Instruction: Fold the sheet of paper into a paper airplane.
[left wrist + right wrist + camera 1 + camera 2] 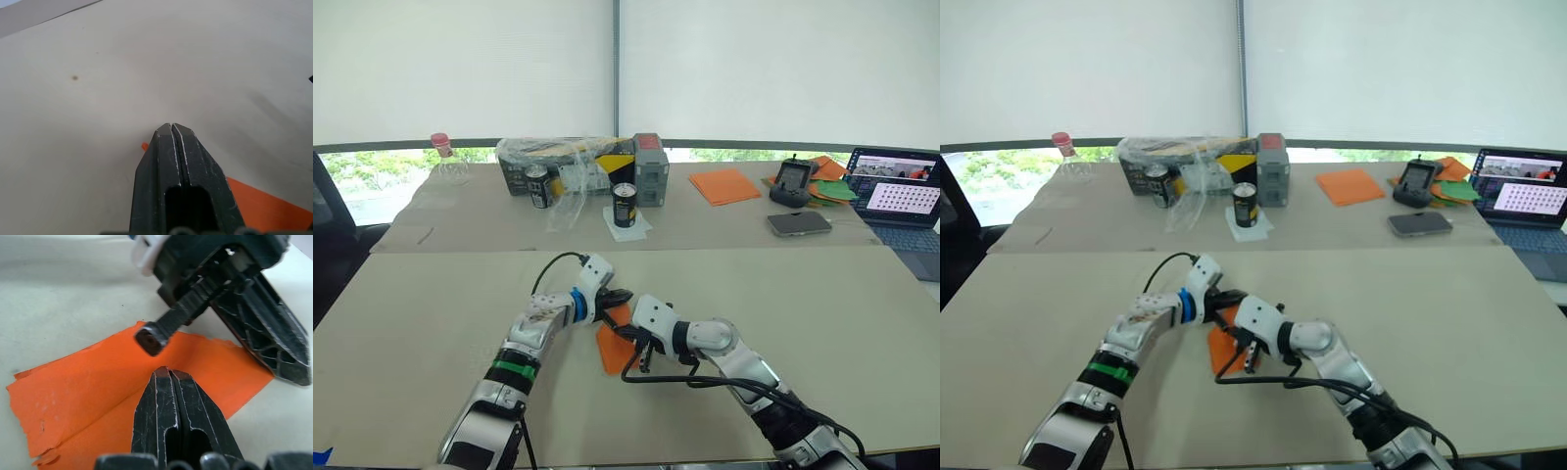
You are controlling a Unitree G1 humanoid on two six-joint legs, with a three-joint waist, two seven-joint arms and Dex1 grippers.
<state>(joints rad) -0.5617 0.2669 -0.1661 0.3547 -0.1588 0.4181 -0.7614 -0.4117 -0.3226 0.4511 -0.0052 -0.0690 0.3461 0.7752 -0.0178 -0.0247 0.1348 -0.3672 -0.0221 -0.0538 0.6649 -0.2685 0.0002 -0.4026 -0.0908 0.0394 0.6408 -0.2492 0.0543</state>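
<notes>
We had both black two-fingered claws, left (175, 128) and right (168, 373), pressed together on the thin orange folded paper sheet (98, 387) flat on the beige tabletop (822, 323), where a slip risked skewing the crease.

Both head eyes look down over the table (822, 313); wrist cameras sit close above it.

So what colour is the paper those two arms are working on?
Orange. The sheet of paper shows best in the right wrist view, lying on the pale table.
</notes>
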